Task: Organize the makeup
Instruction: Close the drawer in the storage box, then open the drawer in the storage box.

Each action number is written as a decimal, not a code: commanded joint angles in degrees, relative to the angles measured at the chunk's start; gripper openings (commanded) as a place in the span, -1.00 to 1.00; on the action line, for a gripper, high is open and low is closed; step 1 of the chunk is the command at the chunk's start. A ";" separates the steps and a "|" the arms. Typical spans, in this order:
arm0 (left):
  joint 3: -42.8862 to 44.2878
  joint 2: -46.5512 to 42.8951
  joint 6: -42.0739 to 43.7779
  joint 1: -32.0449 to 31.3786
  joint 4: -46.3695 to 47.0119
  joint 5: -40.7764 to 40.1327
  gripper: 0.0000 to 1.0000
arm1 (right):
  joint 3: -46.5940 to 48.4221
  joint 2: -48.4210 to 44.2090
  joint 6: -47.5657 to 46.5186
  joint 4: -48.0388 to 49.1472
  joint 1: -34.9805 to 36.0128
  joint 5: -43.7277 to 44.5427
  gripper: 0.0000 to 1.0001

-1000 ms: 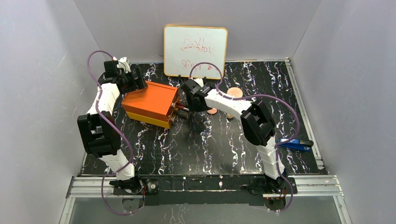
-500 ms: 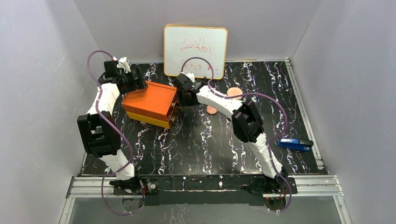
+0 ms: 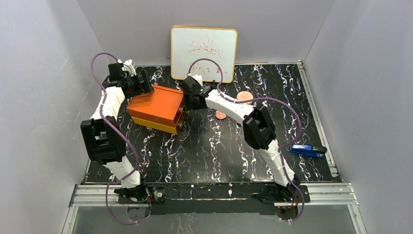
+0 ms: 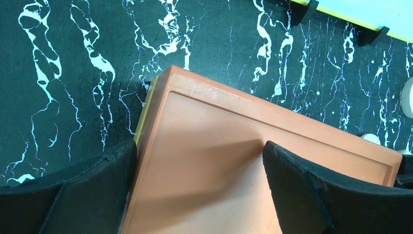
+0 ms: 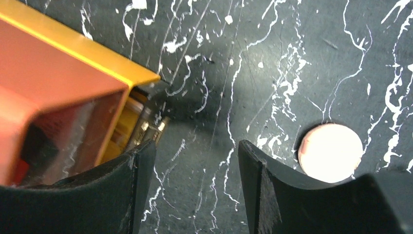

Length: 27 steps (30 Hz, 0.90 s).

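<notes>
The left gripper (image 4: 199, 195) is hovering over the orange box (image 4: 272, 146), fingers spread wide. The right gripper (image 5: 195, 195) is hanging open and empty beside the box's drawer end, where small metal handles are poking out. A peach disc (image 5: 331, 152) is lying on the table (image 5: 272, 48) nearby.

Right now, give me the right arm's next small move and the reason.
Probably shift the right fingers sideways over the peach disc and lower. They are open and empty, above bare table beside the orange box, while the disc lies loose on the table.
</notes>
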 commanded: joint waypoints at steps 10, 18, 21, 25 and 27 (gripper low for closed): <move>-2.11 0.62 2.48 -1.83 -11.52 -2.89 0.92 | -36.20 -33.04 -4.63 23.08 4.24 -3.56 0.46; -3.23 -0.58 2.55 -1.83 -11.41 -3.20 0.92 | -48.71 -32.23 1.39 42.96 8.44 -20.27 0.40; -3.63 -1.17 2.38 -1.83 -11.14 -2.93 0.92 | -51.44 -30.12 -8.03 52.32 8.45 -31.33 0.39; -3.68 -1.79 2.30 -1.90 -11.13 -2.73 0.92 | -50.15 -27.77 -20.25 51.52 8.46 -27.35 0.43; -4.02 -2.08 2.29 -1.96 -11.14 -2.73 0.92 | -49.63 -26.87 -25.81 51.06 8.46 -23.70 0.47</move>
